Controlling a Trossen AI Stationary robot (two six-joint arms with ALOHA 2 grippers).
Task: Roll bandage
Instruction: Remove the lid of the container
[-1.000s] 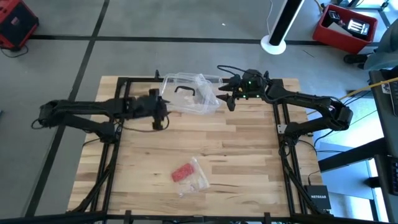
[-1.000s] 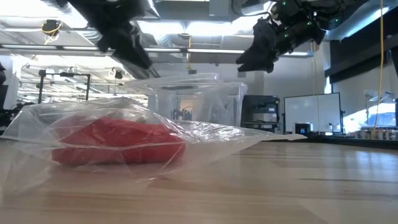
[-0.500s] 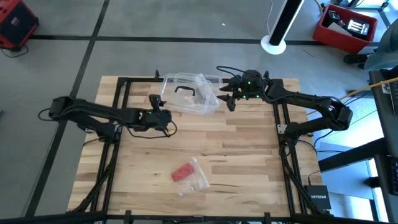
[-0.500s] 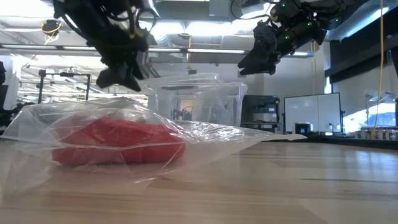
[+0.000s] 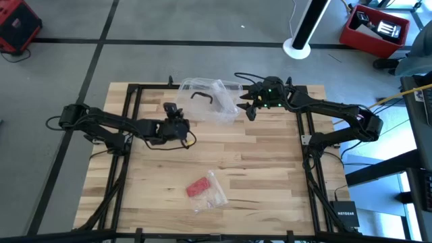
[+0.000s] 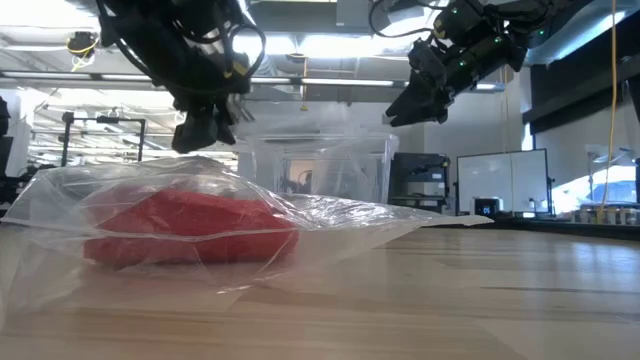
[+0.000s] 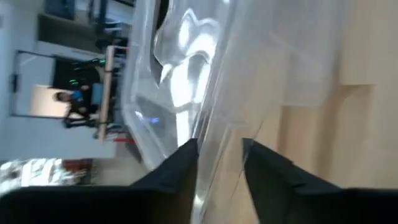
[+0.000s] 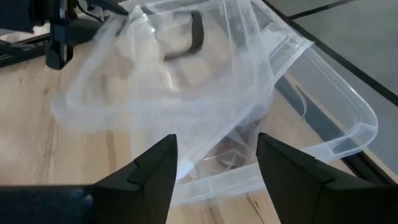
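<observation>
Two tools, left tool [image 5: 177, 112] narrowly parted, right tool [image 5: 246, 105] wide, flank the far-edge clear box [image 5: 206, 100], while the bagged bandage [image 5: 198, 187] waits nearside.

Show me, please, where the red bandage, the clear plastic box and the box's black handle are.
red bandage [image 5: 198, 187], high view, middle of the roll.
clear plastic box [image 5: 226, 113], high view, its near corner.
black handle [image 8: 196, 32], right wrist view, its upright bar.

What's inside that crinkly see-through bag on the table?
A red bandage lies inside the clear bag, bunched up. The wrinkled plastic blurs it, so whether it's rolled or just folded cannot be seen.
</observation>
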